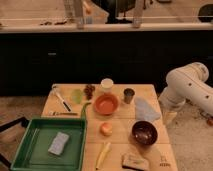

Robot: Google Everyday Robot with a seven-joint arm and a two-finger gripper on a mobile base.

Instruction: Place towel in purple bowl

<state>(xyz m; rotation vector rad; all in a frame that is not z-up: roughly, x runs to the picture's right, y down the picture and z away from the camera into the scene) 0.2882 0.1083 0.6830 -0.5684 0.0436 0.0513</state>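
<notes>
The towel (145, 109), a limp pale blue-grey cloth, lies on the wooden table (120, 131) near its right edge, behind the purple bowl (144, 132). The dark purple bowl stands upright at the front right and looks empty. My white arm (187, 87) hangs to the right of the table. The gripper (170, 117) is raised beside the table's right edge, just right of the towel and apart from it.
An orange bowl (106, 104), a dark metal cup (129, 94), a white cup (106, 84), a green cup (76, 96) and grapes (89, 90) stand behind. A green tray (48, 142) holds a blue-grey sponge (59, 143). An orange fruit (105, 128), a banana (102, 154) and a packet (134, 161) lie in front.
</notes>
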